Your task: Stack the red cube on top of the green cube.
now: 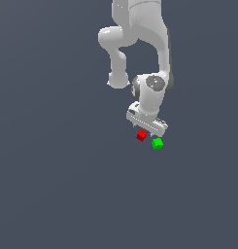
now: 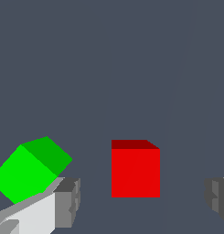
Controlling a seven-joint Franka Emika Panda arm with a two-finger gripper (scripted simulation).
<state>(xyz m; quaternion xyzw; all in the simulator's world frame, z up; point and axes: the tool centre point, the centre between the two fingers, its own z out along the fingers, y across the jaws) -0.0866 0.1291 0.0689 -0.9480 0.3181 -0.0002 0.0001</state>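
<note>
From the exterior view I have the white arm (image 1: 140,48) reaching down from the top edge, its gripper (image 1: 148,130) low over the grey floor (image 1: 52,185). The red cube (image 1: 141,135) lies just under the gripper; the green cube (image 1: 157,143) sits just beside it toward the exterior view's right, apart from it — both on the floor. The wrist view shows the jaws spread wide, the red cube (image 2: 135,170) between the grey pads (image 2: 67,201) with gaps on both sides. The green cube (image 2: 29,169) lies outside one finger, turned at an angle.
</note>
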